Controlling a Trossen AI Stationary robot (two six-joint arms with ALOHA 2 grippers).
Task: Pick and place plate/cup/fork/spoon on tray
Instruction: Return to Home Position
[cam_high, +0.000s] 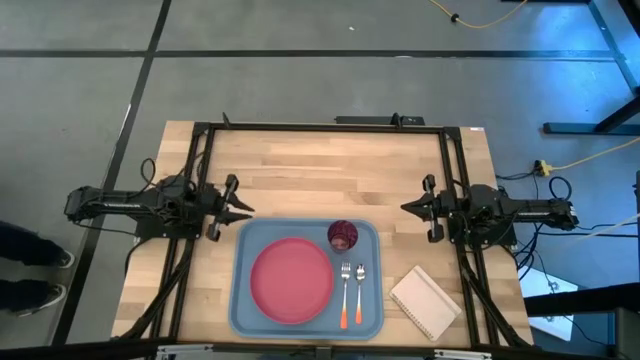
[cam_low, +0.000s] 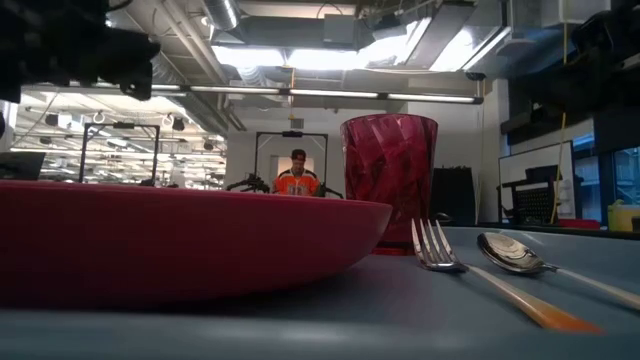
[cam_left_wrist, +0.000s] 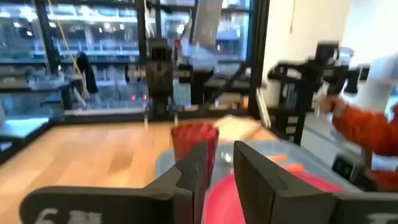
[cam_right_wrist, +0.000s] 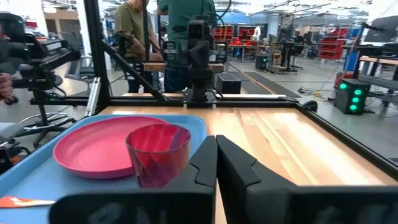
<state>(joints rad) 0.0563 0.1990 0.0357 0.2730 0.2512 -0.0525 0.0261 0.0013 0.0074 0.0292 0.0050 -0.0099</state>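
Four pieces all sitting on tray (cam_high: 243, 240): plate (cam_high: 291, 280) filling left part, cup (cam_high: 343, 236) in corner nearest right gripper (cam_high: 405, 208), fork (cam_high: 345, 293) and spoon (cam_high: 360, 292) lying parallel, orange tips pointing away from cup. Right gripper hanging off tray, fingers meeting. Left gripper (cam_high: 246, 210) hanging beside opposite corner, fingers showing narrow gap. Plate blocking tray's left side in low view.

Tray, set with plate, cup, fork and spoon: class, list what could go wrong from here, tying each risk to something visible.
1. The cup stands upright near the far rim of the tray, close by the plate; a knock might tip it.
2. The fork and spoon lie loose side by side; tilting the tray could slide them.
3. The right gripper is nearer the cup than the left gripper; a low sweep might strike it.
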